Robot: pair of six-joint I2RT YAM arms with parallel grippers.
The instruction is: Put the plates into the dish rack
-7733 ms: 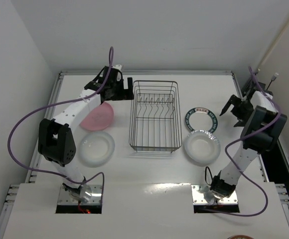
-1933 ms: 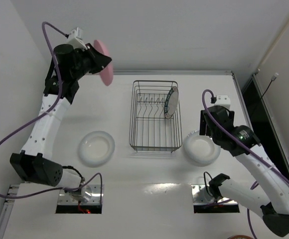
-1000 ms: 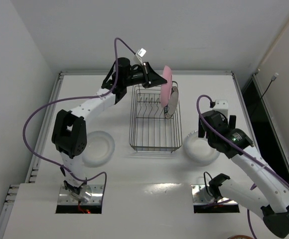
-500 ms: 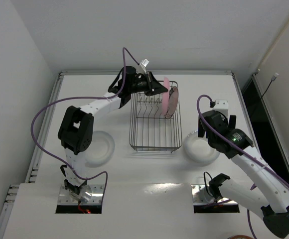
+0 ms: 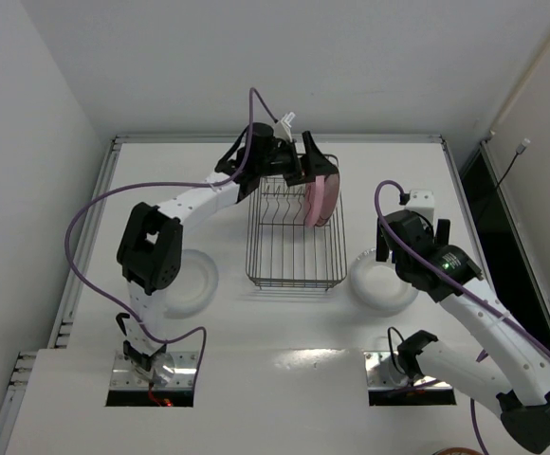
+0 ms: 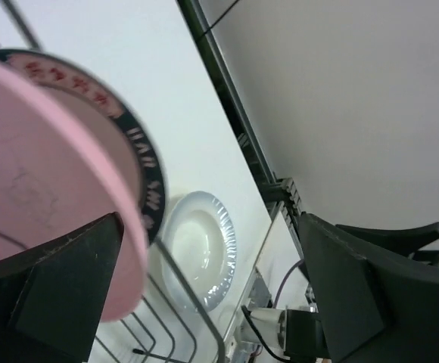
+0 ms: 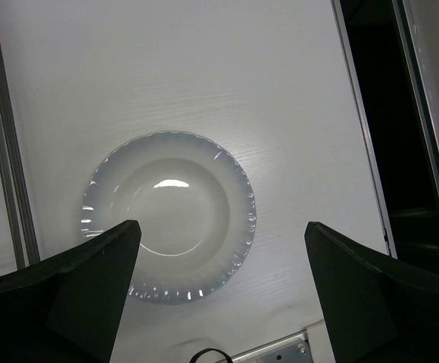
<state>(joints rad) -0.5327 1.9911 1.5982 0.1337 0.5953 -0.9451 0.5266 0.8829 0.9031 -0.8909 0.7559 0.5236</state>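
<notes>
We see the rectangular dark wire dish rack in the middle of the white bench. The round pink plate stands on edge in the far right part of the dish rack. Just beyond it, toward the dish rack's right side, the white plate with a dark teal patterned rim also stands on edge. The left tool hangs over the dish rack's far end, jaws spread wide about the pink plate's top edge, not clamping it. One whitish translucent plate lies flat left of the dish rack, the other whitish translucent plate right of the dish rack. The right tool hovers above that one, jaws wide apart and empty.
</notes>
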